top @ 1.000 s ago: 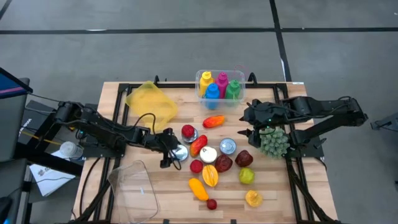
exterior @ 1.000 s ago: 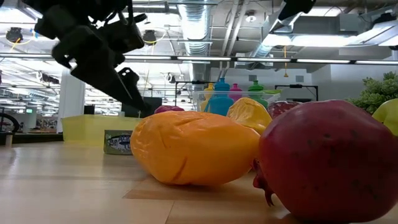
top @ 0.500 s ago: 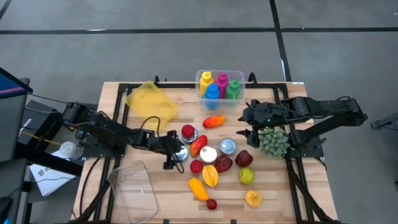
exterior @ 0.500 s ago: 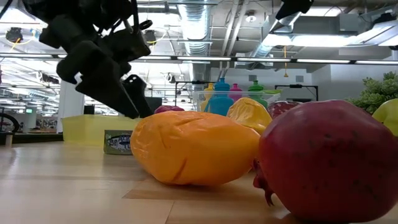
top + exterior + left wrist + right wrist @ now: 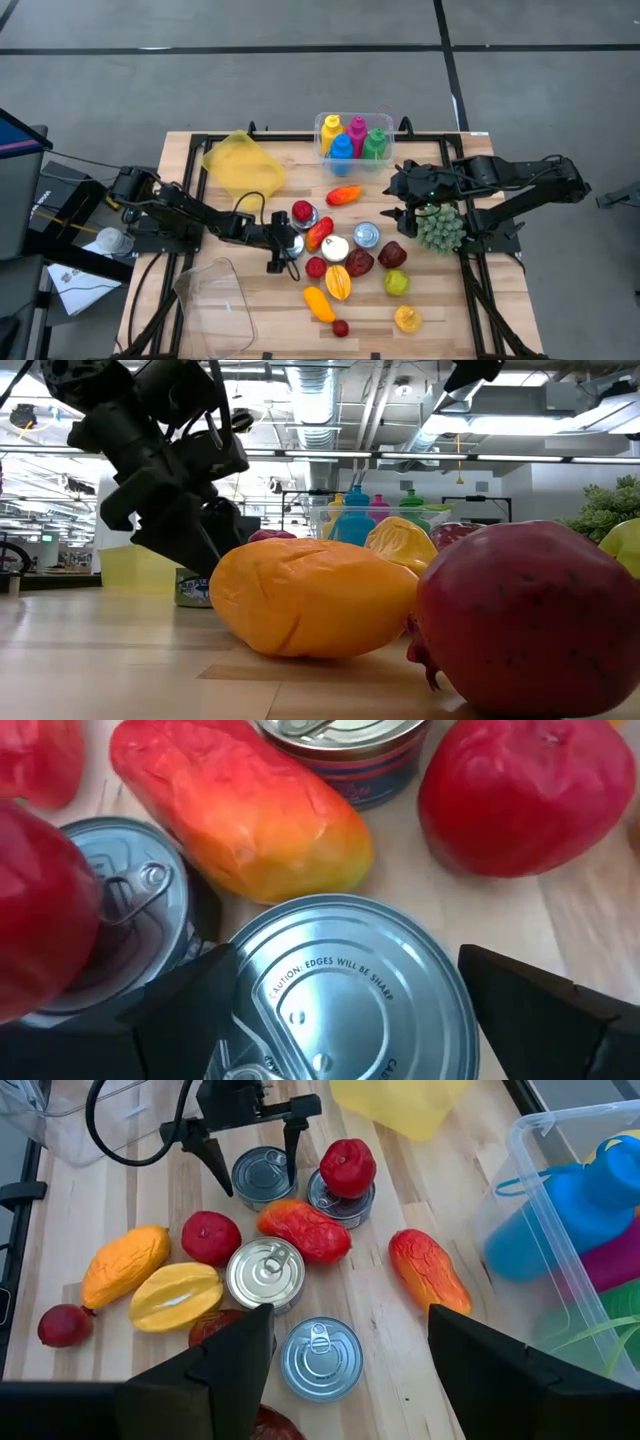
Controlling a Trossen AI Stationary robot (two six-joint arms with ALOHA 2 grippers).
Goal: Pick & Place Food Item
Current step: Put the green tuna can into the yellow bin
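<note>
L gripper (image 5: 285,250) low, open; R gripper (image 5: 399,200) open.

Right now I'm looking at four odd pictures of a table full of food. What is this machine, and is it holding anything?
It is a robot with two dark arms at a wooden table. One picture looks straight down, one looks level across the tabletop, and two come from cameras on the wrists. Toy fruit, tin cans, a box of coloured bottles and a yellow tray lie there. The left claw stands open around a silver can, not gripping it. The right claw waits open at the far side beside a green bunch, holding nothing.
</note>
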